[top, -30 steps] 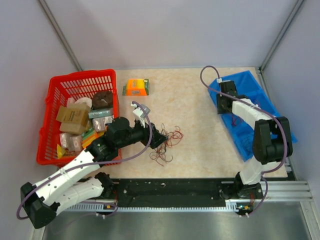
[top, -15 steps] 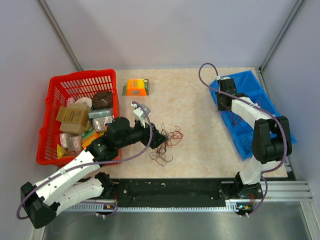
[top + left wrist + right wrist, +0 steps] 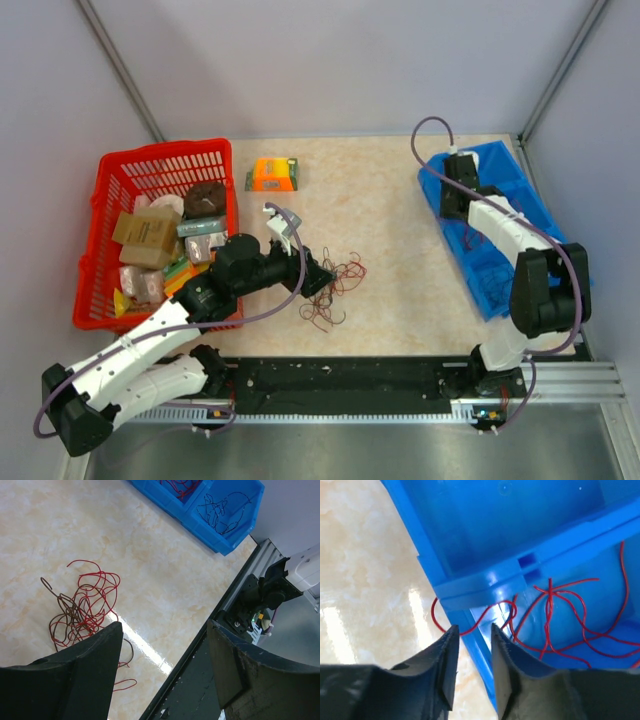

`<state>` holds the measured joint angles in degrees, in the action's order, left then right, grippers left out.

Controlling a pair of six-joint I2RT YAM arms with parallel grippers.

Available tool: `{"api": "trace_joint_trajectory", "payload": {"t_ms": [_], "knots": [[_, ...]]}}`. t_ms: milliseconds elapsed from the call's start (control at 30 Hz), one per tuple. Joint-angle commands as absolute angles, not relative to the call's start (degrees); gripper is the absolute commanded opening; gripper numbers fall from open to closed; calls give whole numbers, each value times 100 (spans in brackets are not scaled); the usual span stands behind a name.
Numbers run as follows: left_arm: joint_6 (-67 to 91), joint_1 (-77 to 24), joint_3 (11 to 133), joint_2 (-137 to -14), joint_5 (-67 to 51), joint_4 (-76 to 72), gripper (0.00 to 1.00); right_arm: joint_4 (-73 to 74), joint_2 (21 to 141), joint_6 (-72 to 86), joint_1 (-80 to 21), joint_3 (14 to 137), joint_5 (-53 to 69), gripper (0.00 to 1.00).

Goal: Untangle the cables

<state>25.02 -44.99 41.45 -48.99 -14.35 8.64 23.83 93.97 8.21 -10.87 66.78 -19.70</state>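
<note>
The cables (image 3: pixel 335 285) lie as a loose bundle of dark red and dark brown wires on the worktop (image 3: pixel 390 210), near its front edge and about in the middle. The left gripper (image 3: pixel 164 630) hangs high just beside this bundle, on its left side, with the jaws standing wide and nothing between them. In the left wrist view the wires (image 3: pixel 82 607) begin right at the tip of the left finger. The right gripper (image 3: pixel 472 627) is above the blue bin (image 3: pixel 500 160) at the right. Its jaws are narrow, with a small gap, and I see nothing gripped in it. Below them one red wire (image 3: pixel 434 612) hangs over the bin wall (image 3: pixel 470 590), and more red wires (image 3: pixel 550 600) lie inside that compartment.
</note>
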Motion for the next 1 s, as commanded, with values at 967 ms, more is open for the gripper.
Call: {"api": "trace_joint_trajectory", "payload": {"t_ms": [967], "knots": [[2558, -4509, 4184, -4693, -1591, 747, 72, 2417, 9798, 5660, -431, 6363, -1890, 37]]}}
